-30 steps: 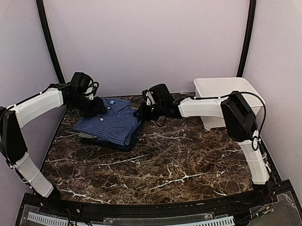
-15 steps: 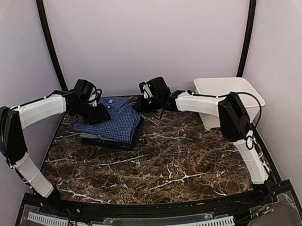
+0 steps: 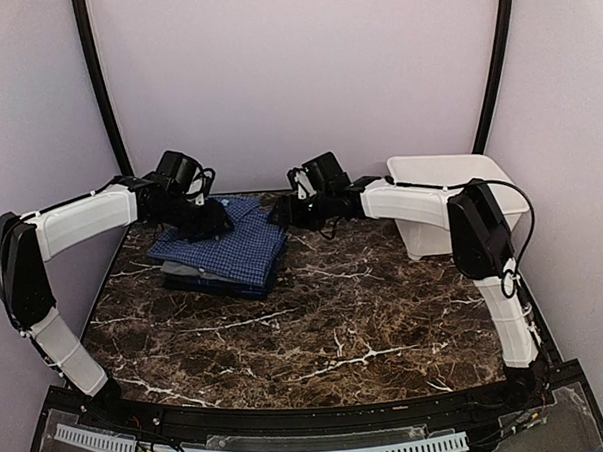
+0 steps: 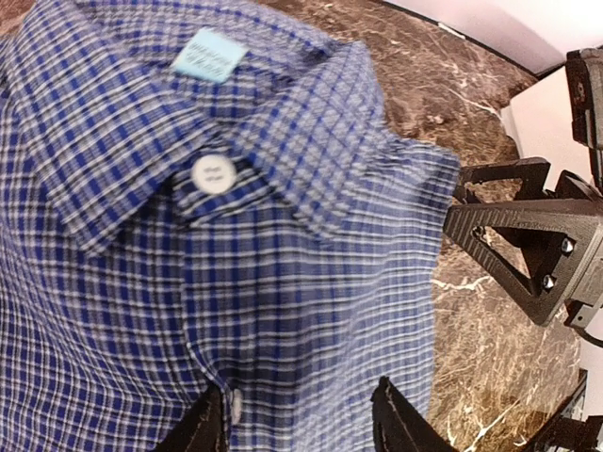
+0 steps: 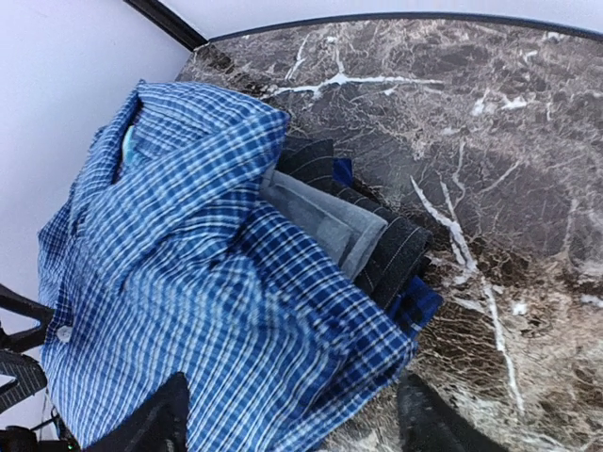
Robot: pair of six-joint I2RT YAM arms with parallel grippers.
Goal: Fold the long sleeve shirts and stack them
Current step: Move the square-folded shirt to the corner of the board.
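A folded blue check shirt (image 3: 226, 251) lies on top of a stack at the table's back left, collar, label and white button (image 4: 216, 173) facing up. Under it a grey shirt (image 5: 330, 218) shows at the stack's side, with darker folded cloth (image 5: 398, 252) below. My left gripper (image 3: 213, 226) sits just over the blue shirt's front below the collar, jaws apart over flat cloth (image 4: 300, 414). At the stack's right edge my right gripper (image 3: 279, 215) stands open, its fingers astride the blue shirt's corner (image 5: 292, 419) with nothing pinched.
A white plastic tub (image 3: 505, 190) stands at the back right, behind the right arm's forearm. Dark marble table (image 3: 336, 325) stretches in front of the stack. The purple back wall is close behind both grippers.
The right gripper was shut at the stack's right edge and has now opened, letting the cloth go. The left gripper has slid rightward onto the blue shirt.
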